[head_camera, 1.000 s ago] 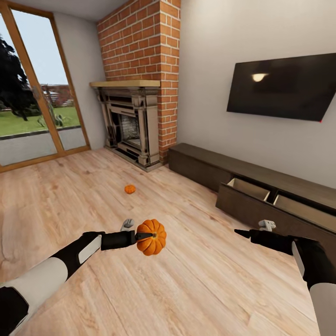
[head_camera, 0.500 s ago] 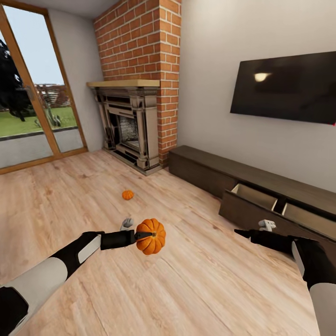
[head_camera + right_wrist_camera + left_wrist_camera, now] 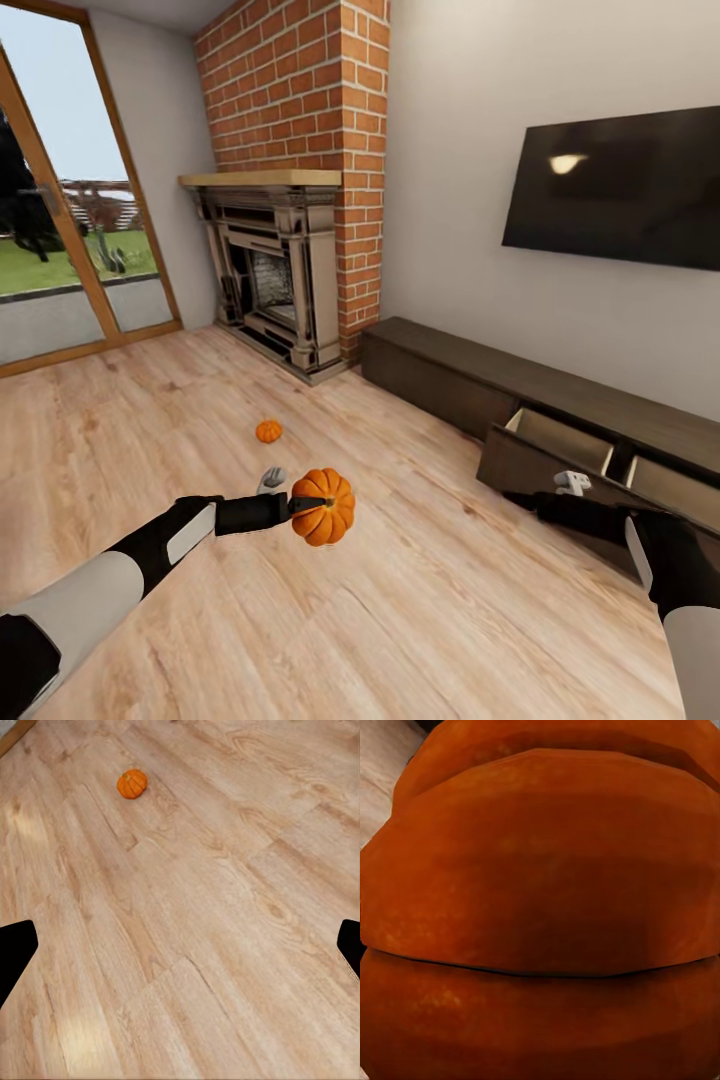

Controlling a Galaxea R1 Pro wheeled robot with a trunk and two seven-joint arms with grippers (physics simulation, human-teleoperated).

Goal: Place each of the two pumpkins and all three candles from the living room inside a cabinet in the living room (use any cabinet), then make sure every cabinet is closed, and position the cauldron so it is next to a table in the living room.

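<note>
We carry one pumpkin in our left gripper, whose fingers are clamped on it and hold it in the air above the wood floor; in the left wrist view its orange ribs press right up against the camera. The second pumpkin lies on the floor ahead of us, toward the fireplace, well apart from the held one, and we also see it from the right wrist. Our right gripper is empty, its fingers spread wide with only bare boards between them.

Along the wall under the television runs the long dark cabinet. Two of its drawers stand pulled out, the nearer drawer showing a pale interior with nothing visible in it.

By our reckoning the task is at an early stage: one pumpkin is in hand but not yet stowed, the other waits on the floor, the drawers must yet be shut, and the candles and cauldron remain to be dealt with.

Set against the frame of one second back, the whole picture has spread outward: fireplace and window sit further left, and the cabinet lies lower and further right. That is our own base driving forward, not the things moving. Both arms look the same as before.
</note>
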